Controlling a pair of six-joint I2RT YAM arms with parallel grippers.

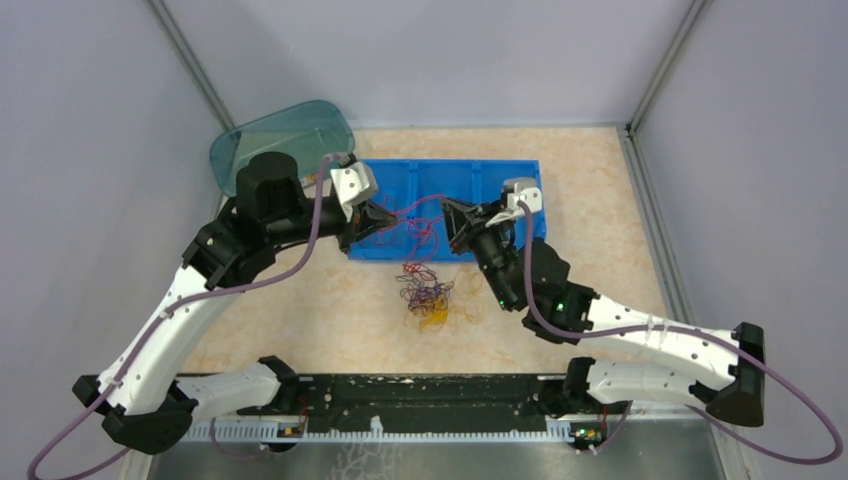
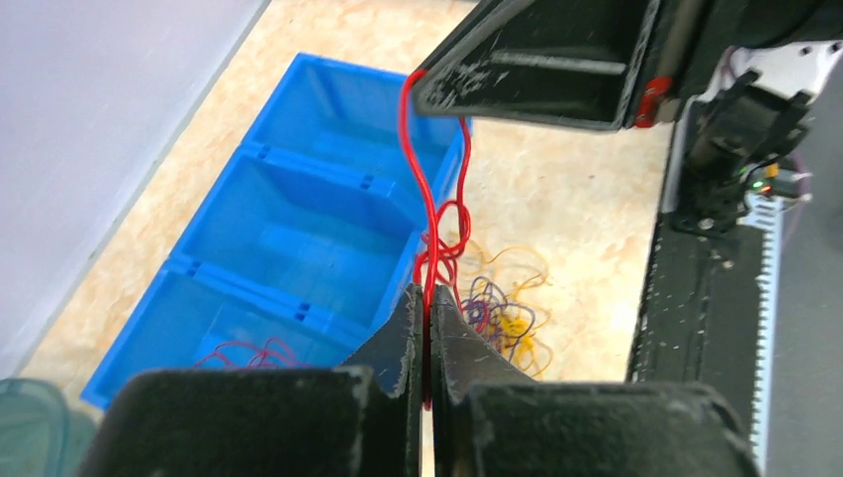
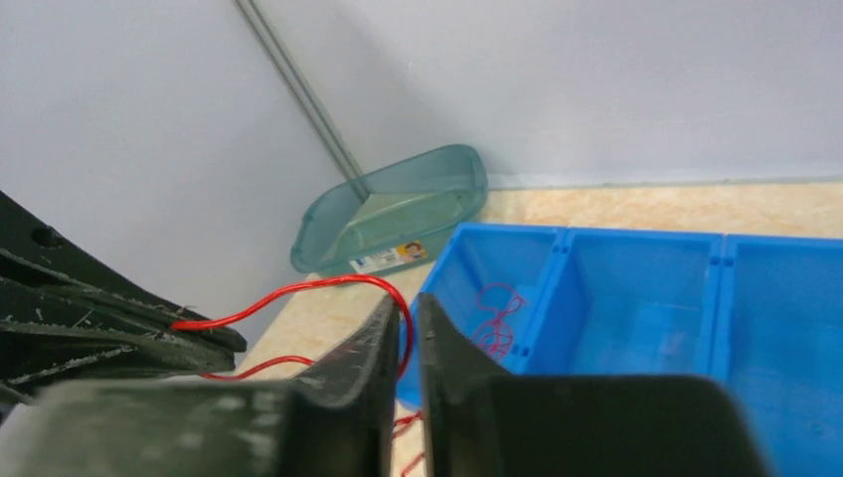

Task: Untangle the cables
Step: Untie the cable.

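1 red cable (image 2: 429,199) spans from my left gripper (image 2: 425,310), pinched tight on it, to my right gripper (image 3: 408,320), whose jaws stand almost together around it; clamped or not, I cannot tell. Its length runs left to right over the blue bin's (image 1: 460,180) near wall. The tangle (image 1: 425,298) lies below, toward me, on the table (image 1: 300,320), with open room either side for pulling apart.

Beige table (image 1: 600,210): blue tray (image 1: 450,165), teal tub (image 1: 280,135), loose cables (image 1: 427,297) on it.

Seen from above, the cables (image 1: 428,300) are too small to tell strands apart.
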